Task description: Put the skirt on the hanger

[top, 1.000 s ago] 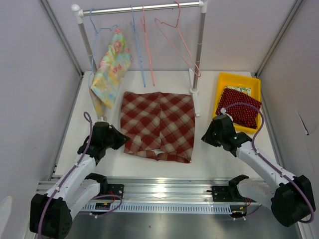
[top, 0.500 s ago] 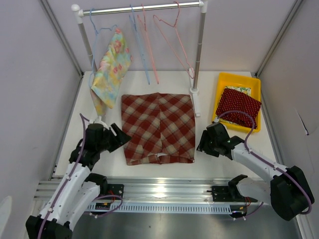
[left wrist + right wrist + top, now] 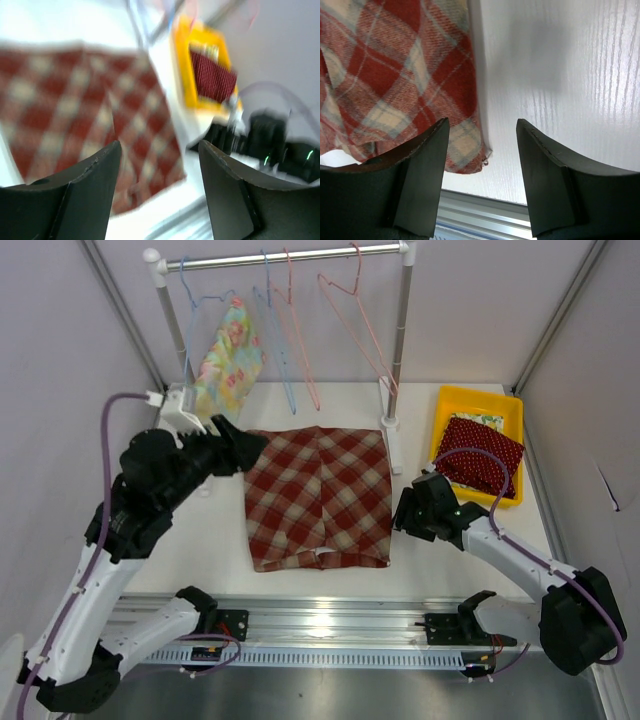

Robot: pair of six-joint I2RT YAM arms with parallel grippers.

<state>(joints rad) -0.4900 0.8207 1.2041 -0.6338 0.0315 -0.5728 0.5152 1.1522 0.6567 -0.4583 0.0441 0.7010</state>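
The red plaid skirt (image 3: 318,498) lies flat on the white table, below the clothes rail. On the rail hang a blue hanger (image 3: 277,345) and two pink hangers (image 3: 352,315), all bare. My left gripper (image 3: 238,443) is raised above the skirt's far left corner, open and empty. The blurred left wrist view looks down on the skirt (image 3: 70,100) between the open left gripper (image 3: 160,167). My right gripper (image 3: 404,513) sits low beside the skirt's right edge, open. In the right wrist view the skirt's near right corner (image 3: 465,145) lies by the left finger of the right gripper (image 3: 482,137).
A floral cloth (image 3: 230,362) hangs on another blue hanger at the rail's left end. A yellow bin (image 3: 478,400) with a dark red dotted cloth (image 3: 482,452) stands at the back right. The rail's right post (image 3: 396,360) stands by the skirt's far right corner.
Both grippers have opened. My left arm has risen and swung toward the skirt's far left corner. The right arm shifted slightly.
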